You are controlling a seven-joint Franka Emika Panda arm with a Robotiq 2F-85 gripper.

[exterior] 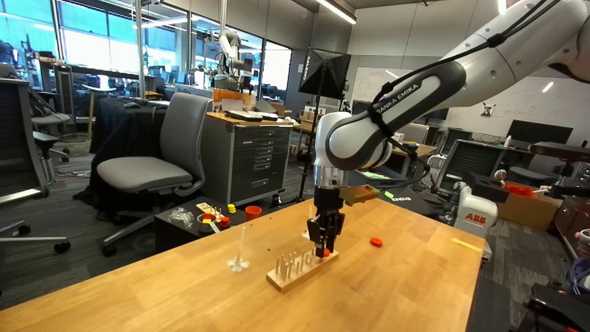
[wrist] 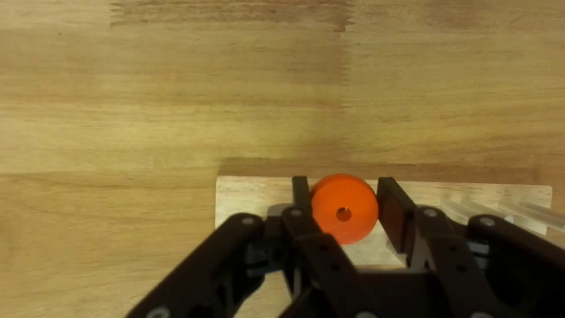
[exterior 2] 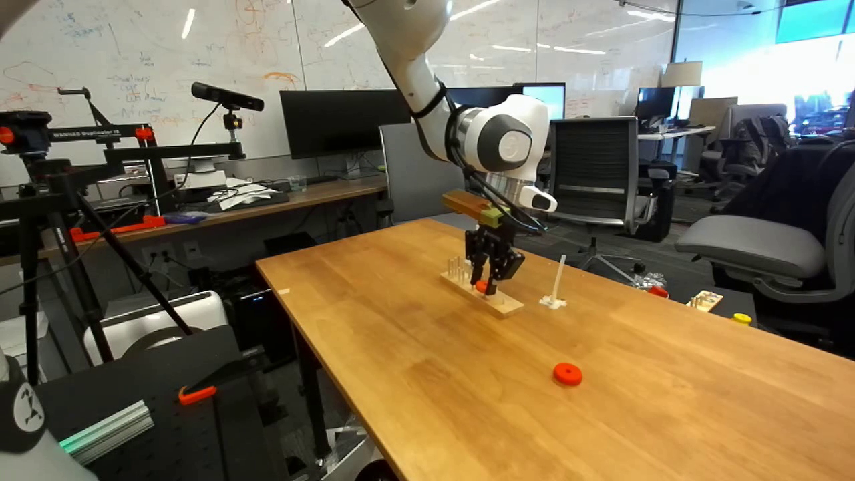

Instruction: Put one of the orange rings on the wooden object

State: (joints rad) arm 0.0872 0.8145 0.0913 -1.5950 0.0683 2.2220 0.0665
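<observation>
The wooden object is a pale board with upright pegs on the table. It shows in both exterior views (exterior: 295, 280) (exterior 2: 505, 306) and in the wrist view (wrist: 247, 194). My gripper (exterior: 325, 249) (exterior 2: 483, 285) (wrist: 345, 192) points down over the board, away from its tall pegs. It is shut on an orange ring (wrist: 346, 229), with a finger against each side. The ring (exterior 2: 481, 286) lies flat, close above the board. A small light spot shows in its hole; I cannot tell whether a peg is in it. Another orange ring (exterior: 376, 242) (exterior 2: 568, 374) lies on the table.
A thin upright stick (exterior: 240, 246) (exterior 2: 557, 284) is fixed to the table near the board. A second stick (exterior: 310, 213) stands behind the gripper. A low black table beside the table's edge holds an orange cup (exterior: 253, 212) and yellow rings (exterior: 231, 208).
</observation>
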